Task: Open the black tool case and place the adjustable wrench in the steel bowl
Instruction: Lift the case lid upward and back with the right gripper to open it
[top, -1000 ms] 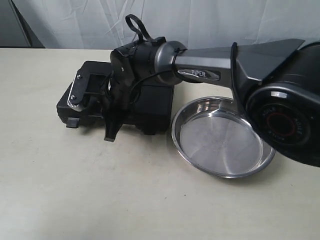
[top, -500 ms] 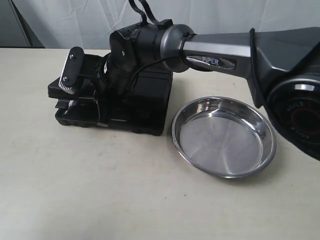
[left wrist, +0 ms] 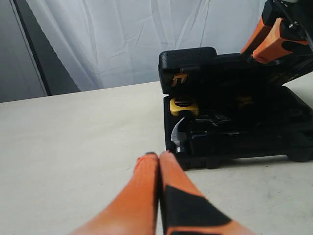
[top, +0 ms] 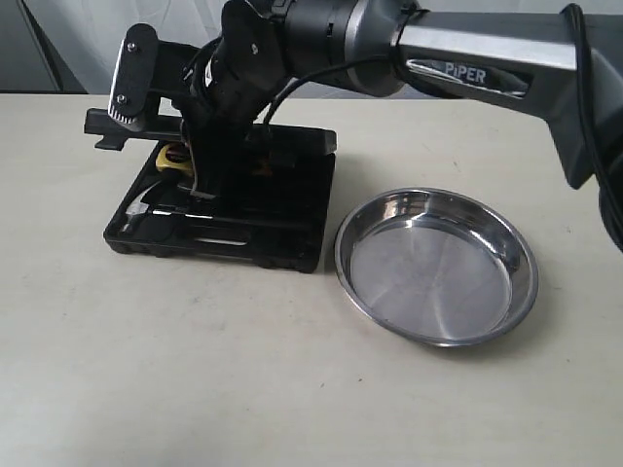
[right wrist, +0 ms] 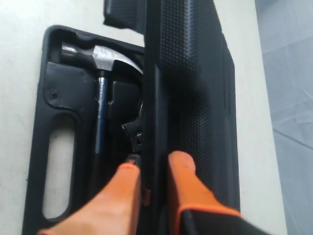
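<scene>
The black tool case point(top: 214, 248) stood on the table point(top: 195, 379) partly opened, its base flat and its lid point(right wrist: 190, 88) raised at a slant. Nearest the exterior camera, the steel bowl point(top: 435, 272) sat empty just beside the case's right end, apparently not touching it. The left gripper point(left wrist: 157, 155) hovered well above bare table short of the case, fingers pressed together on nothing. In the open base a hammer point(right wrist: 105, 56) lay in its recess. Beside its handle the silver head of the adjustable wrench point(right wrist: 136, 131) showed, the rest hidden under the lid's edge. A yellow tape measure point(left wrist: 185, 105) sat further in. The right gripper point(right wrist: 155, 164) had its jaws clamped on the lid's free edge, one finger inside and one on the textured outer face. A white curtain point(left wrist: 122, 39) closed the background. Assessment: the opening step was in hand and not complete; the wrench was in the case, not yet in the bowl. The next move would call for swinging the lid further back until it rests open by itself, releasing it, then reaching the wrench without snagging the hammer.
</scene>
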Controlling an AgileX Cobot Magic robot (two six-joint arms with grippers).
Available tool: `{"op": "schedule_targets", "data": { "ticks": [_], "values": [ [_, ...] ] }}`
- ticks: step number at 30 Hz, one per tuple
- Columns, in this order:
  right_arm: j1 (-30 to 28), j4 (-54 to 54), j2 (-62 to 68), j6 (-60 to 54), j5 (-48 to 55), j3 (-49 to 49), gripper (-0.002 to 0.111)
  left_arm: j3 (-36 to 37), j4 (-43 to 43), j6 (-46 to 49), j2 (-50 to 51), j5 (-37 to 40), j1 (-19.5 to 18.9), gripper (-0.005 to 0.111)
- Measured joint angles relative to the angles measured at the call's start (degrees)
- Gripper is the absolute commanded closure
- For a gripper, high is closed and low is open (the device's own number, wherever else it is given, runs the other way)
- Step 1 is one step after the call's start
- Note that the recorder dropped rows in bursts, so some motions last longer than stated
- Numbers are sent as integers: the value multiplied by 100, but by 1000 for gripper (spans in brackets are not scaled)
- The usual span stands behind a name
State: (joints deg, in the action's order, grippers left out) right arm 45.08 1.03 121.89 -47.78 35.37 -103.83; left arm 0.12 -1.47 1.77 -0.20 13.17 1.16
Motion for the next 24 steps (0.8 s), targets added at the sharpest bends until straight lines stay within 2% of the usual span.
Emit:
{"op": "schedule_targets", "data": {
  "ticks": [15, 24],
  "values": [
    [46, -9, -460, -24, 740, 0, 109, 0, 0, 0, 0, 0, 0, 106],
    [67, -432, -527, -25, 492, 0, 109, 0, 0, 0, 0, 0, 0, 106]
  ]
}}
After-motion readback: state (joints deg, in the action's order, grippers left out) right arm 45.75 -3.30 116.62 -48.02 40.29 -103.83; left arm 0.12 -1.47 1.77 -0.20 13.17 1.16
